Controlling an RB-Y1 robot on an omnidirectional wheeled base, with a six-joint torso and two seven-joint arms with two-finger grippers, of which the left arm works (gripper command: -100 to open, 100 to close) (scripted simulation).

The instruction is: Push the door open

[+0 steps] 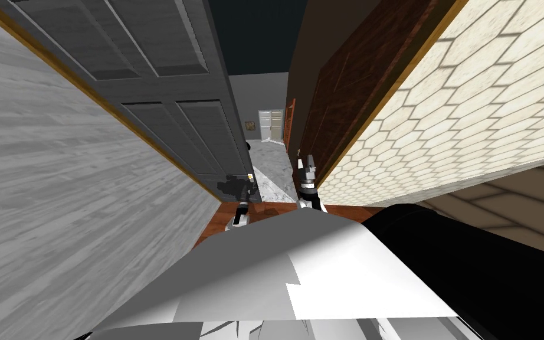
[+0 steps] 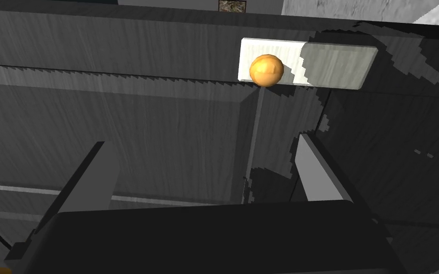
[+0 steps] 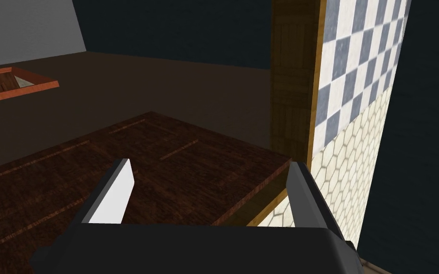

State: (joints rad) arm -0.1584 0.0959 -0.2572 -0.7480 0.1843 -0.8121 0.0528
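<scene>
1. The dark grey panelled door (image 1: 164,118) stands ajar on the robot's left; a narrow gap shows past its free edge.
2. The left gripper (image 2: 202,142) faces that door near the free edge, fingers spread apart and empty; it may be touching the panel, though this is hard to tell.
3. A round orange knob (image 2: 266,70) on a white rectangular plate (image 2: 333,66) sits on the door just beyond the fingers.
4. The right gripper (image 3: 211,162), also apart and empty, is across the gap from the grey door, beside a dark brown wooden door (image 1: 347,82).
</scene>
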